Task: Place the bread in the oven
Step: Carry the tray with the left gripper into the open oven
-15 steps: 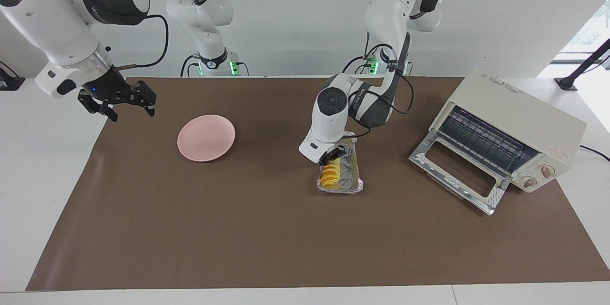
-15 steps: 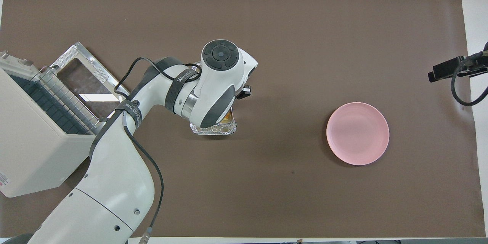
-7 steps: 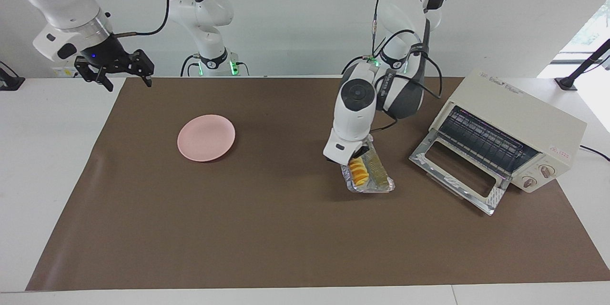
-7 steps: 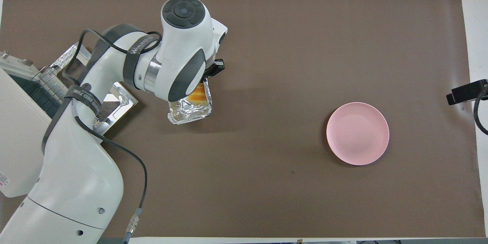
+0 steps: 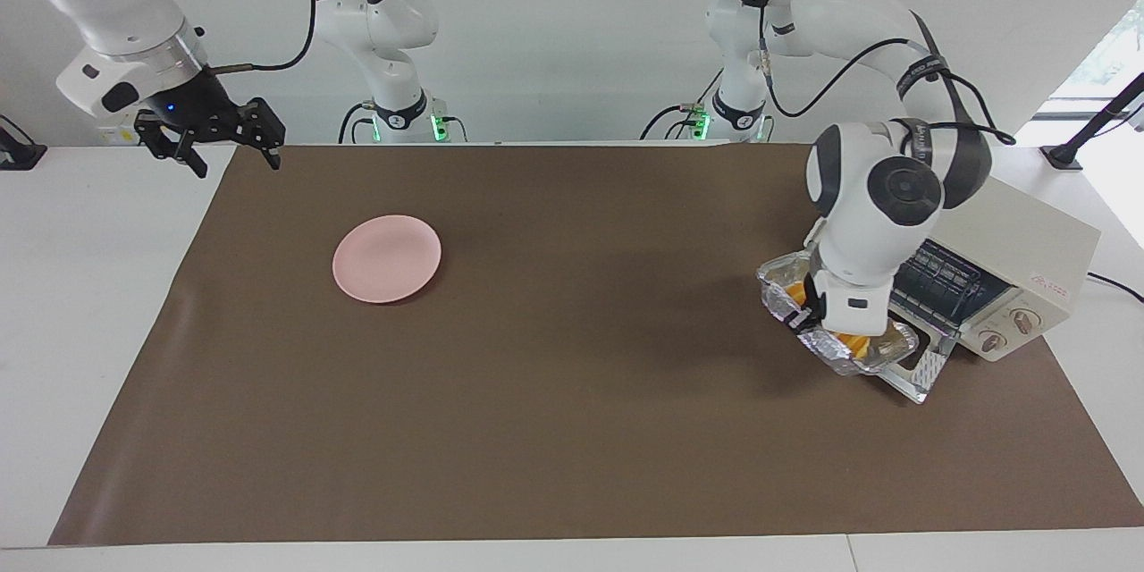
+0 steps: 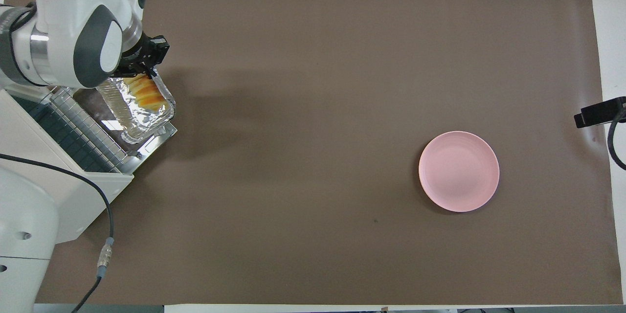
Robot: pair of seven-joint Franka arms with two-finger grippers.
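The yellow-orange bread (image 5: pixel 853 342) lies in a crinkled silver foil tray (image 5: pixel 779 286). My left gripper (image 5: pixel 809 316) is shut on the tray's rim and holds it tilted over the open door (image 5: pixel 921 373) of the cream-white oven (image 5: pixel 992 214). In the overhead view the bread (image 6: pixel 144 99) and the tray (image 6: pixel 142 120) hang under the left gripper (image 6: pixel 146 68), over the oven door (image 6: pixel 154 142), in front of the wire rack of the oven (image 6: pixel 44 181). My right gripper (image 5: pixel 210 138) is open and empty, raised over the mat's corner at the right arm's end, where that arm waits.
A round pink plate (image 5: pixel 386 257) sits on the brown mat toward the right arm's end; it also shows in the overhead view (image 6: pixel 458 171). The oven's two knobs (image 5: pixel 1010 329) face away from the robots. The right gripper's tip (image 6: pixel 599 112) shows at the overhead view's edge.
My left gripper carried the foil tray with the bread from the middle of the mat to over the open oven door. The right gripper rose and drew back toward its corner.
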